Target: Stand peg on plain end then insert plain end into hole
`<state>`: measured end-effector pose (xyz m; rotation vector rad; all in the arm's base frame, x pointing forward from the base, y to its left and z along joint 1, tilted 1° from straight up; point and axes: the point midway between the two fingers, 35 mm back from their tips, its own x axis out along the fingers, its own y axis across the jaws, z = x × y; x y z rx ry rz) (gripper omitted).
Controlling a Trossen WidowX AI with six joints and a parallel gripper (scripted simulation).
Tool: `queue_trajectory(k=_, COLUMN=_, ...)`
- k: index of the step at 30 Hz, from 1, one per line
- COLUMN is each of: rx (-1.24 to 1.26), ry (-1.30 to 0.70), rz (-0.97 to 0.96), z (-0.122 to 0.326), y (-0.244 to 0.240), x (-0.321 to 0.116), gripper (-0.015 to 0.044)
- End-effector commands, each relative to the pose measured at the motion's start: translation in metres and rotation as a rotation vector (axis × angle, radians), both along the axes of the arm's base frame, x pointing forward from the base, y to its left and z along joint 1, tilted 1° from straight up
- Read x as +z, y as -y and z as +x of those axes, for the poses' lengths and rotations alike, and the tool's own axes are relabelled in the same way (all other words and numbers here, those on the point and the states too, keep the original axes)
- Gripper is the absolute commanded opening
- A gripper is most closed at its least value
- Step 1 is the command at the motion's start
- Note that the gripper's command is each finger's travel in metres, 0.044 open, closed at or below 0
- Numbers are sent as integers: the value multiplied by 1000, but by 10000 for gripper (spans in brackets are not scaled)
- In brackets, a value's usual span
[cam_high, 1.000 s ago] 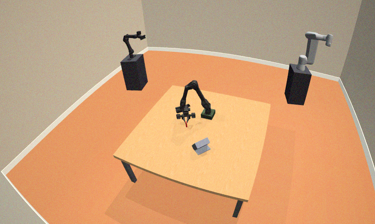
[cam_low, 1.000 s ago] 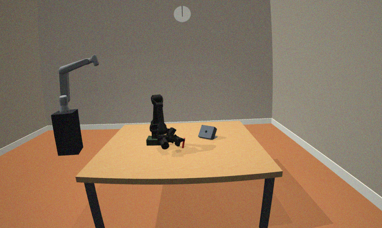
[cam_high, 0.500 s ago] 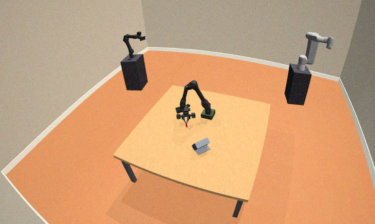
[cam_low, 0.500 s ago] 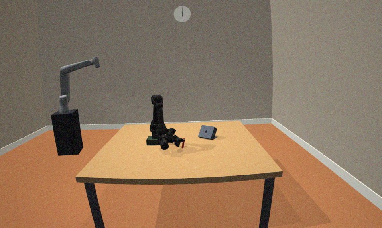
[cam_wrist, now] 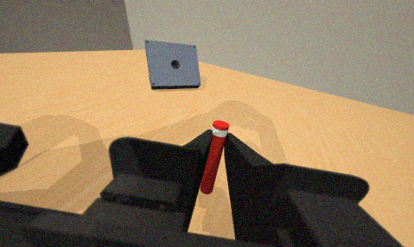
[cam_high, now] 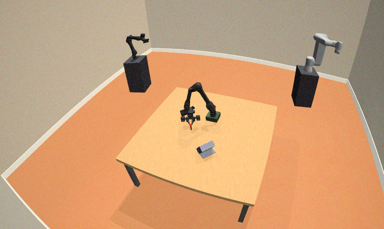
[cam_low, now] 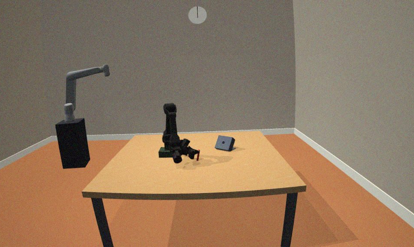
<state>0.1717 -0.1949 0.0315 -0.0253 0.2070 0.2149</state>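
The red peg [cam_high: 191, 127] [cam_low: 198, 156] [cam_wrist: 213, 161] is held close to upright, its white-banded end up and its plain end down. My gripper [cam_high: 190, 124] [cam_low: 198, 151] [cam_wrist: 218, 136] is shut on it near the banded end. The plain end is low over the table; I cannot tell whether it touches. The blue-grey sloped panel [cam_high: 207, 146] [cam_low: 228, 144] [cam_wrist: 163, 74] stands apart from the peg. Its single dark hole [cam_low: 223, 142] [cam_wrist: 175, 64] is empty, and the face with the hole is turned away from the top camera.
The wooden table [cam_high: 230, 170] [cam_low: 141, 181] [cam_wrist: 52, 86] carries the arm's green base [cam_high: 213, 117] [cam_low: 164, 152]. A black arm on a pedestal [cam_high: 137, 74] and a grey arm on another pedestal [cam_high: 305, 86] [cam_low: 72, 144] stand away from the table.
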Motion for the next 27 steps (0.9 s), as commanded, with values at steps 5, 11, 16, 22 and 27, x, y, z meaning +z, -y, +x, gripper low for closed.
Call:
queue_trajectory(k=5, rx=-2, ry=2, rz=1, z=-2, y=0, x=-1, gripper=49)
queue_trajectory(k=11, rx=-4, ry=6, rz=4, z=-4, y=0, x=-1, gripper=49)
queue_trajectory(k=16, rx=-7, ry=9, rz=6, z=-5, y=1, x=-2, gripper=49)
queue_trajectory(k=22, rx=-10, ry=13, rz=8, z=-7, y=1, x=-2, gripper=49)
queue_trajectory(k=27, rx=-13, ry=16, rz=11, z=-8, y=1, x=-2, gripper=49)
